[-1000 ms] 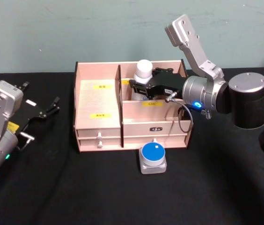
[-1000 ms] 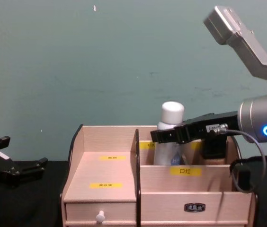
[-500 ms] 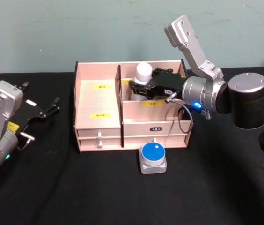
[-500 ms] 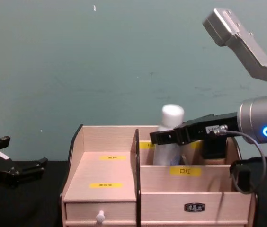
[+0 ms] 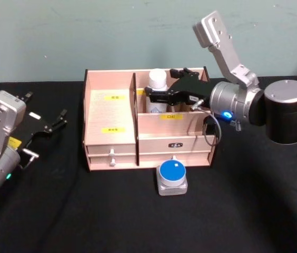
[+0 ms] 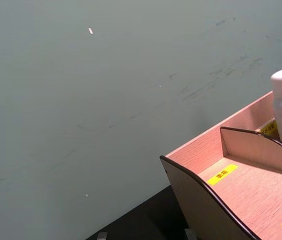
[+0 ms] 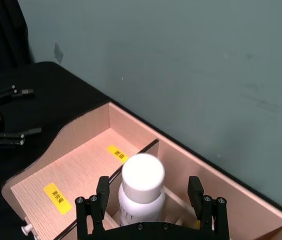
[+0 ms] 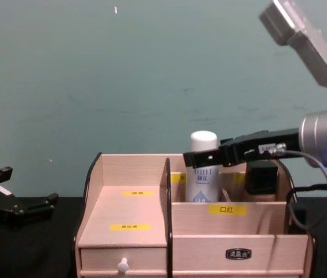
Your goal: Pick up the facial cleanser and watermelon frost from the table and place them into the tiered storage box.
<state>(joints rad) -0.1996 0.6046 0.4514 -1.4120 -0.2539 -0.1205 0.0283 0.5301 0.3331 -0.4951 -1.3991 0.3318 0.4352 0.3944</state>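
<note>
Right end effector [image 7: 148, 187] is up at the tiered storage box [image 5: 154, 150], and its black fingers [image 7: 99, 199] stand either side of the facial cleanser [image 7: 142, 172]. There's a gap on both sides. The grip is released, nothing pinched.

The cleanser is a smooth white plastic cylinder with a rounded white cap, and the chest view shows blue print on its body. It stands upright in the back compartment of the box's right-hand section, just beside the dark-edged divider. Long axis vertical, cap pointing straight up, and the cap rises above the box's rear wall line in the chest view.

The box itself is pale wood with visible grain and dark edges on its curved side panels. It has stepped tiers, small yellow labels, and little white knobs on the front drawers.

The watermelon frost [image 5: 172, 177] is down on the black cloth counter [image 5: 85, 211], just in front of the box's right half. It's a squat piece with a pale grey squarish base, rounded corners and a flat round blue top facing up, and it sits low and wide.

Left end effector [image 5: 46, 105] sits well off to the left over the counter, its thin black fingers spread wide and holding nothing.
</note>
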